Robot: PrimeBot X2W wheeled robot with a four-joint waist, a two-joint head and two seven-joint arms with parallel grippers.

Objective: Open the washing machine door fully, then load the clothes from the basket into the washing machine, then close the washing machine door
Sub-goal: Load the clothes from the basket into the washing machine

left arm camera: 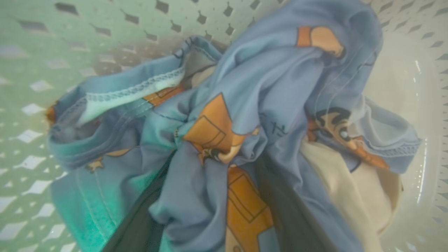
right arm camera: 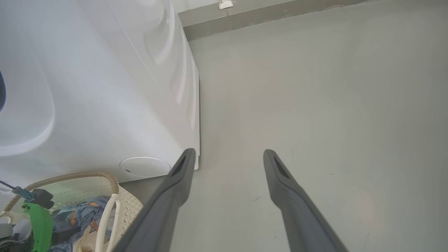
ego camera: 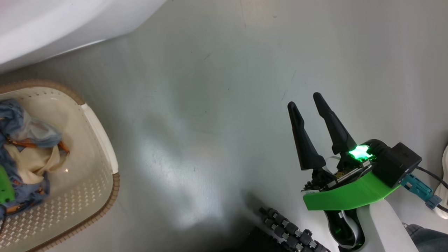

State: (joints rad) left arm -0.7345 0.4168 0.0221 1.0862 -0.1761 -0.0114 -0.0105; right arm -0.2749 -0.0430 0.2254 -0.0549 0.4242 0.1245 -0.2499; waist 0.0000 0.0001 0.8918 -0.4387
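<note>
My left pincer (left arm camera: 213, 182) is spread, fingers (left arm camera: 140, 224) buried in the clothes (left arm camera: 266, 91) in the basket (ego camera: 101, 140); my right pincer (ego camera: 304, 99) hangs spread over the floor (ego camera: 210, 105) near the washing machine (right arm camera: 105, 105).

Soft cloth clothes (left arm camera: 245, 115), seemingly plastic basket (ego camera: 81, 182)

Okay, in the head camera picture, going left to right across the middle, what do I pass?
clothes → right wall of the basket that holds them → bare floor → right gripper, fingers apart
</note>
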